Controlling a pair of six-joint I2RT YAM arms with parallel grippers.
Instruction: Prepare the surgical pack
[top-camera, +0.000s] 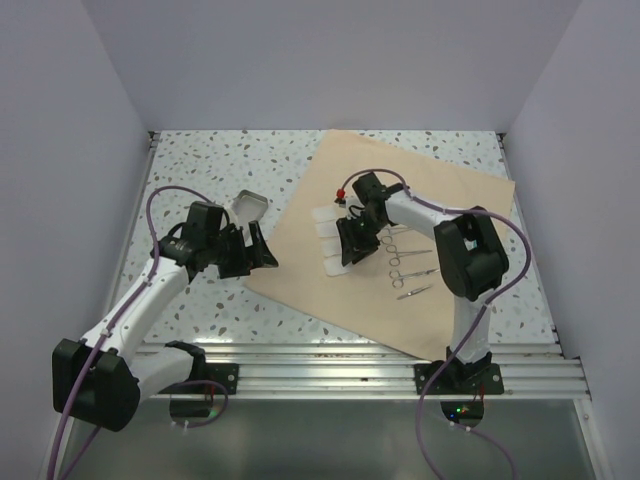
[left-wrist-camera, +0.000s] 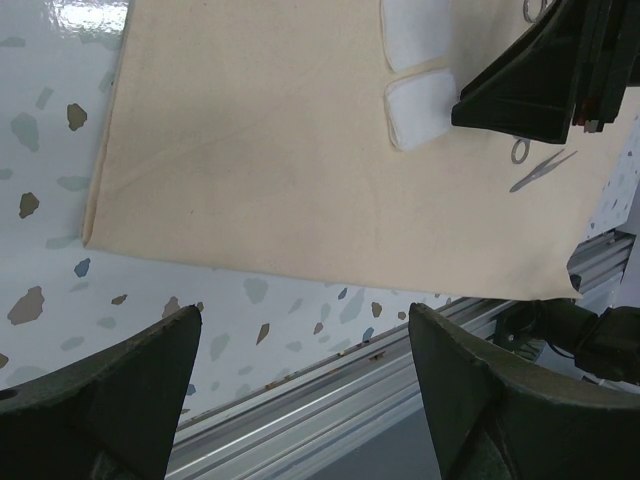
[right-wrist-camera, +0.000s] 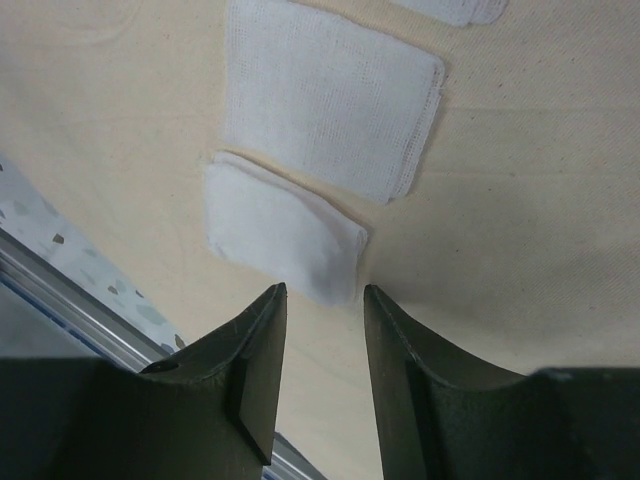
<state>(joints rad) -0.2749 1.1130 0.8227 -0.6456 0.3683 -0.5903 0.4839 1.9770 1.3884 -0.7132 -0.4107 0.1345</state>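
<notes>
The tan wrap sheet (top-camera: 440, 200) lies spread on the right half of the table. On its left part sits a column of white gauze squares (top-camera: 327, 222); the right wrist view shows the nearest gauze square (right-wrist-camera: 280, 230) and a larger one (right-wrist-camera: 330, 95) beyond it. My right gripper (right-wrist-camera: 325, 290) hovers open just short of the nearest square, with nothing between its fingers. Steel scissor-handled instruments (top-camera: 405, 265) lie to the right of the gauze. The small silver tray (top-camera: 249, 207) stands on bare table left of the sheet. My left gripper (top-camera: 258, 245) is open and empty beside the sheet's left edge (left-wrist-camera: 105, 200).
An aluminium rail (top-camera: 350, 355) runs along the near table edge. Grey walls close in the left, right and back sides. In the left wrist view the right arm's dark finger (left-wrist-camera: 530, 85) reaches over the gauze (left-wrist-camera: 420, 108).
</notes>
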